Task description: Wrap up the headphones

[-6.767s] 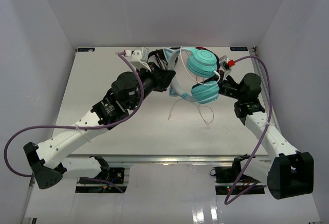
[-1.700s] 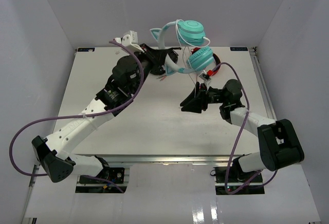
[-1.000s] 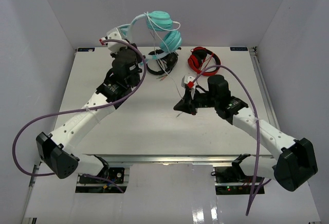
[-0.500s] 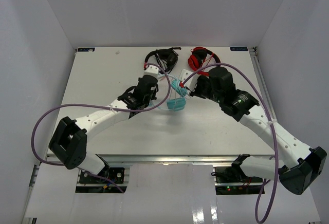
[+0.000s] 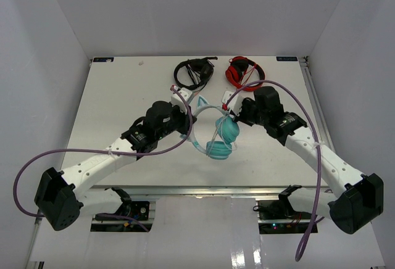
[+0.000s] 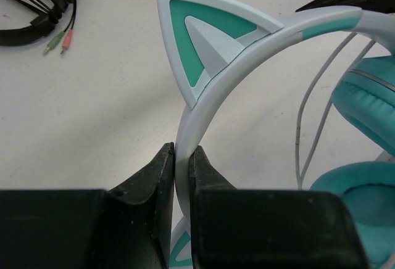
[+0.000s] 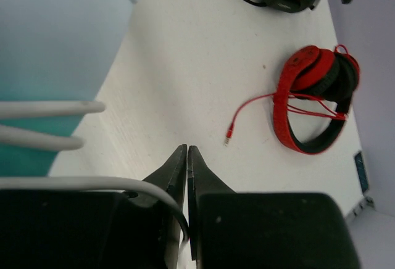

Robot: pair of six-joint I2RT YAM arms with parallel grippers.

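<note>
Bright, even light casts only soft shadows on the white table, and the right wrist view blurs everything just left of the fingers

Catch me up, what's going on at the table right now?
The left gripper is clamped on the pale headband of the teal headphones, just below a cat ear. The right gripper is shut on their thin white cable, close beside the cups. Some cable already crosses the cups. The black headphones and the red headphones lie untouched at the table's far edge.
</note>
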